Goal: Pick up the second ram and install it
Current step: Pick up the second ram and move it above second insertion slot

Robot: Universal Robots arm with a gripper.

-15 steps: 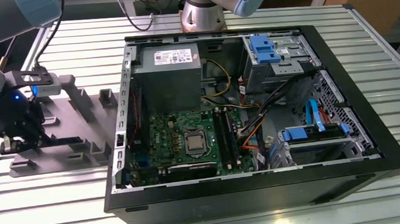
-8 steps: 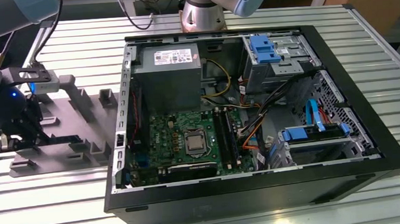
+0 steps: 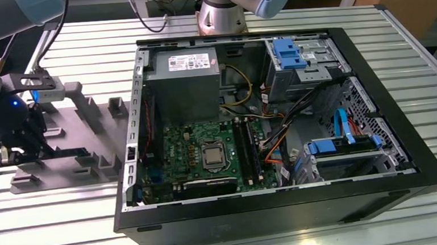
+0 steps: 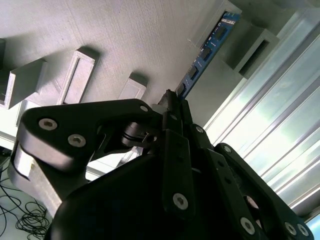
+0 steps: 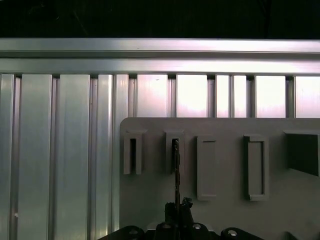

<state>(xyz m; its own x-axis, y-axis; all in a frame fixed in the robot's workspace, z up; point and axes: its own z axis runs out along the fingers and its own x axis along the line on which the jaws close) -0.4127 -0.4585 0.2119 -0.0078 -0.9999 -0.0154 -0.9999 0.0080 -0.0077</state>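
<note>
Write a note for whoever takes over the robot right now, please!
Gripper: shut on the middle of the second ram, low over the grey tray at the exterior view's left.
Second ram: standing on edge, its far end at a slotted block of the tray, as the first wrist view shows.
Done: the ram is gripped.
Left: it is not yet in the computer case, where the motherboard lies open.

The arm (image 3: 223, 11) has grey metal segments with pale blue joint caps and a small blue light. The gripper (image 4: 172, 100) is black, its links studded with silver screws.
</note>
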